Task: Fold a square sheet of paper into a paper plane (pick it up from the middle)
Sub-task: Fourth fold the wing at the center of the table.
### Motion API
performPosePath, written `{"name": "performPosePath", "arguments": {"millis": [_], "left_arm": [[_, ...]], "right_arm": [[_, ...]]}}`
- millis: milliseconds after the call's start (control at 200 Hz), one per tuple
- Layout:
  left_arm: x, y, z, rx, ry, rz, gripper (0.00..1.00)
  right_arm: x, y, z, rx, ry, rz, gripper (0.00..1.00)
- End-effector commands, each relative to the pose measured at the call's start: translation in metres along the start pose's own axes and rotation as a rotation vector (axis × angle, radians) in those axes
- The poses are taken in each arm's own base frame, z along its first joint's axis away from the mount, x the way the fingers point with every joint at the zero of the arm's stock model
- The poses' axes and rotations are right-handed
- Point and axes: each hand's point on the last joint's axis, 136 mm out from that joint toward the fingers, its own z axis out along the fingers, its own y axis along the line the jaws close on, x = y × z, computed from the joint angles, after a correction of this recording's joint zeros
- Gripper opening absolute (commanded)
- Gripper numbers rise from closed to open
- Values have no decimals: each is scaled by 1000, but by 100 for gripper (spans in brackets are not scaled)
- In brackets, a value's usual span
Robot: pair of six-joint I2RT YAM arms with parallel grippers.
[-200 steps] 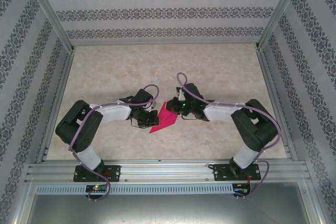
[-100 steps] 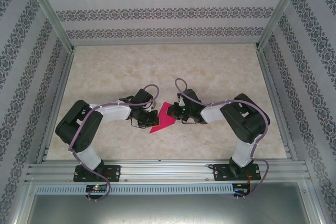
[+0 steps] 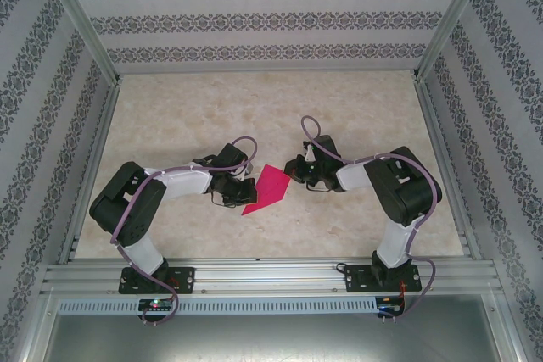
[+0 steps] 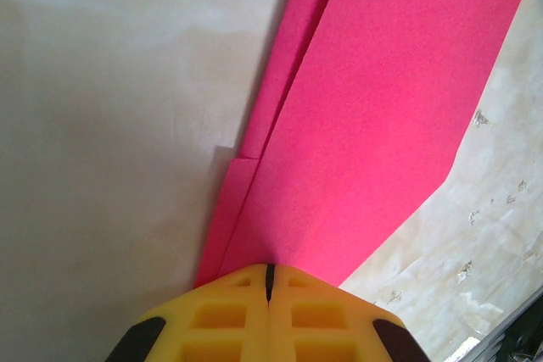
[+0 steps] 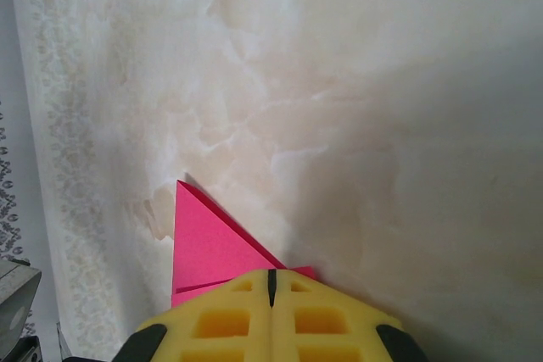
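Observation:
The magenta-pink sheet of paper point(image 3: 267, 186) lies flat on the table between the two arms, folded into a pointed shape with layered edges. My left gripper point(image 3: 243, 190) is shut, its yellow tips resting on the paper's left end. In the left wrist view the paper point(image 4: 373, 108) stretches away from the left gripper point(image 4: 270, 269). My right gripper point(image 3: 295, 173) is shut and sits on the paper's upper right corner. In the right wrist view a pointed corner of the paper point(image 5: 208, 252) shows past the right gripper point(image 5: 271, 274).
The marble-patterned table point(image 3: 356, 116) is ringed by patterned walls with metal posts point(image 3: 445, 31) at the back corners. A metal rail point(image 3: 271, 277) runs along the near edge, holding both arm bases.
My right gripper has drawn back to the right, with its elbow folding up. The paper now lies flatter. The left arm has not moved.

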Motion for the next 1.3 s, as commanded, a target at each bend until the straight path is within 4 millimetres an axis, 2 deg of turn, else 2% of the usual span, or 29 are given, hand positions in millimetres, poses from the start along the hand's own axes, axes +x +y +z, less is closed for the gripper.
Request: {"name": "performPosePath", "arguments": {"millis": [0, 170, 275, 415, 545, 669, 799, 934, 1174, 1294], "left_arm": [[31, 54, 7, -188, 102, -74, 3], [32, 54, 7, -186, 104, -72, 3], [32, 54, 7, -186, 102, -72, 3], [32, 54, 7, -186, 103, -72, 3], [32, 53, 6, -184, 102, -72, 3], [31, 53, 7, -182, 101, -72, 3], [32, 53, 7, -182, 103, -74, 3], [31, 53, 7, -181, 103, -71, 3], [30, 47, 4, -157, 94, -61, 3], [21, 30, -6, -118, 68, -42, 4]], "right_arm": [[-21, -31, -7, 109, -89, -20, 0], [-32, -15, -19, 73, -127, -53, 0], [-38, 1, -30, 43, -150, -85, 1], [-36, 24, -42, -15, -149, -117, 2], [-20, 43, -48, -38, -125, -144, 4], [11, 60, -29, -80, -39, -149, 3], [41, 62, -3, -79, 25, -138, 3], [61, 53, 17, -68, 78, -108, 2], [66, 6, 27, 49, 96, -44, 2], [70, -3, 26, 69, 98, -32, 1]]}}
